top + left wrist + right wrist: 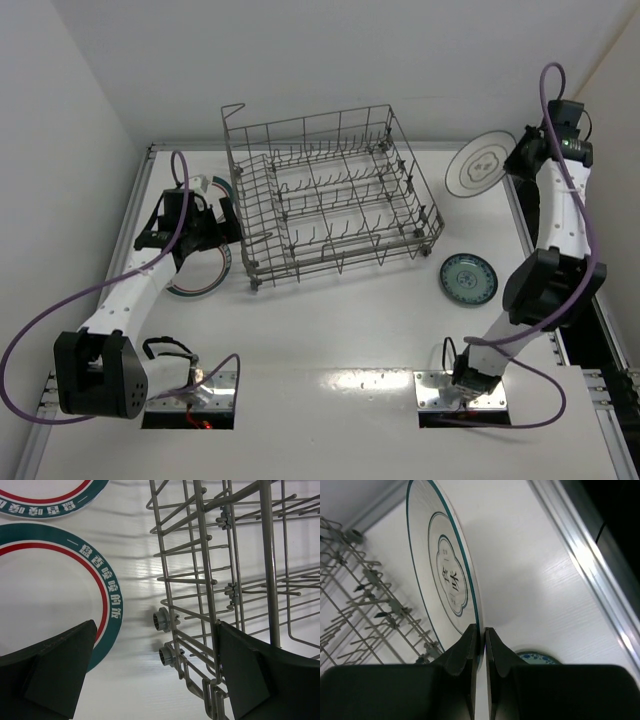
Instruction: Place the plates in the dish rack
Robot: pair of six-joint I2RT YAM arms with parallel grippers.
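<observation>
The left gripper [156, 627] is hovering with fingers spread, a ringed plate [60, 595] lying under one finger and the dish rack [200, 580] under the other. The right gripper [481, 632] is pinching the thin-rimmed plate [445, 565] upright by its rim.

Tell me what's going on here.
Plates are being loaded into the dish rack. The right arm holds a dark-rimmed white plate on edge in shut jaws, raised right of the rack. The left arm, jaws open, hovers by the rack's left side, over two ringed plates. A teal plate lies on the table. The rack holds none yet.
</observation>
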